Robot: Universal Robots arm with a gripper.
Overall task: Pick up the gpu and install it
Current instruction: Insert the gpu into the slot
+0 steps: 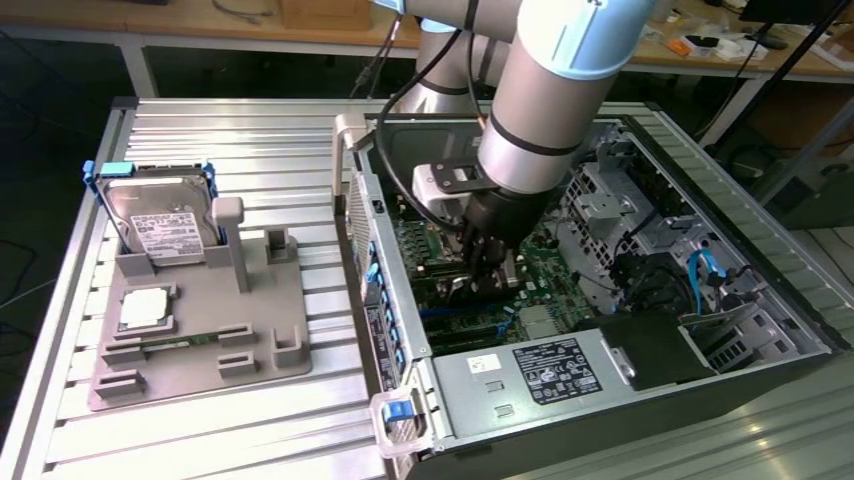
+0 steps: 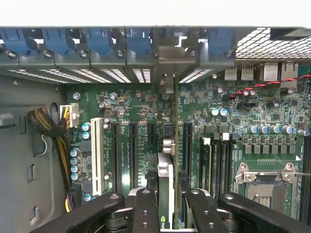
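Table slats [image 1: 240, 430] carry the open case [image 1: 358, 190]. We see the gripper [image 2: 169, 204] clamping the gpu [image 2: 164, 177] over the motherboard [image 2: 136, 102], walls close.

Honestly, nothing here is readable. The hard drive's white label [image 1: 163, 235] has print on it, so does the power supply sticker [image 1: 554, 368], and there's white silkscreen lettering on the motherboard [image 2: 141, 145], but it's all too small to make out.

Looked like robotics lab or workshop. Industrial robot arm [image 1: 534, 110] stood over slotted aluminium desk [image 1: 254, 140]. Open computer case [image 1: 641, 430] lay on it, motherboard [image 2: 141, 109] exposed. Grey fixture [image 1: 200, 350] held hard drive [image 1: 158, 225], CPU chip [image 1: 144, 308]. Cluttered wooden benches [image 1: 240, 30] stood behind.
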